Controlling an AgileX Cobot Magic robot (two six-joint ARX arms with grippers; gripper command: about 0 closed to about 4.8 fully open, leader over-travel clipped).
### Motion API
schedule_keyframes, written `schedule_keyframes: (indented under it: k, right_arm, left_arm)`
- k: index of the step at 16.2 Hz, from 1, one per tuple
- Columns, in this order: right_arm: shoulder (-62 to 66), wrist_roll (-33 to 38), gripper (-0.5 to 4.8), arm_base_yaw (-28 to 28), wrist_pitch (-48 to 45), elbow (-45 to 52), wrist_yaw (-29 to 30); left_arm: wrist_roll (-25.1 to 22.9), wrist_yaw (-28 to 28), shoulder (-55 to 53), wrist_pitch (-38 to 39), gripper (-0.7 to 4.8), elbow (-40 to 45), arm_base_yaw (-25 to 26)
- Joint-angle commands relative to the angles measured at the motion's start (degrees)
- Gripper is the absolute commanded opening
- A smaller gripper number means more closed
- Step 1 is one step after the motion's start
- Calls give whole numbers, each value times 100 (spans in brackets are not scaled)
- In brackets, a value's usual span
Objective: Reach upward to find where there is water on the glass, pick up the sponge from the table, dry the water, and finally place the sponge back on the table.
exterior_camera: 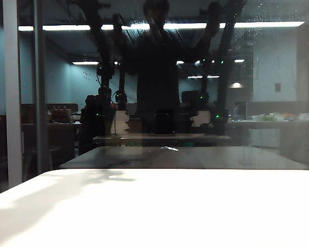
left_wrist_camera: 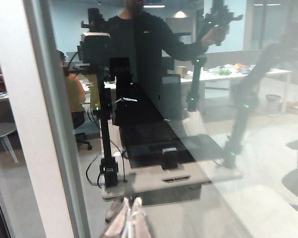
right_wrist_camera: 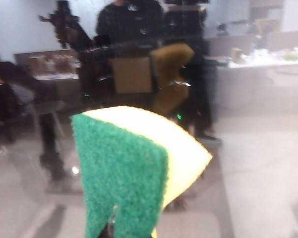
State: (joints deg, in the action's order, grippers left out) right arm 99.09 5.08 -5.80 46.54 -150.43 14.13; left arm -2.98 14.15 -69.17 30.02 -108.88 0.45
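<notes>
Right pincer (right_wrist_camera: 111,229) gripping sponge (right_wrist_camera: 134,168), glass (right_wrist_camera: 258,148) ahead

Your exterior view sits low over the tabletop (exterior_camera: 154,206) and looks straight ahead at the glass (exterior_camera: 277,77), which fills most of its frame. Your left wrist view faces the same glass (left_wrist_camera: 268,163) from close up, beside its pale frame bar (left_wrist_camera: 27,119). Your right wrist view also faces the pane, with the sponge (right_wrist_camera: 134,168) in the lower middle.
</notes>
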Motion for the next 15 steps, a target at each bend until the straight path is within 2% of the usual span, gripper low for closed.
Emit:
schedule_keyframes:
  k: [1, 4, 6, 10, 12, 15]
  right_arm:
    - [-201, -337, -9, 354, 313, -7, -286]
    - [-774, -533, -9, 787, 389, 872, -343]
    - [-1530, -719, -9, 1016, 376, 2035, -616]
    - [-3346, -728, -9, 1023, 68, 4426, -675]
    - [-4199, -728, -9, 1021, -157, 5510, -710]
    - [-4942, -691, -9, 1019, -295, 6575, -717]
  left_arm:
    - [4, 149, 68, -4, -5, -26, -24]
    - [0, 264, 72, 20, -5, -24, -256]
    - [2, 264, 96, 92, -5, -24, -363]
    - [2, 356, 212, 365, -5, -13, -625]
    - [0, 474, 356, 490, -5, 15, -962]
    - [2, 476, 643, 713, -5, 166, -1069]
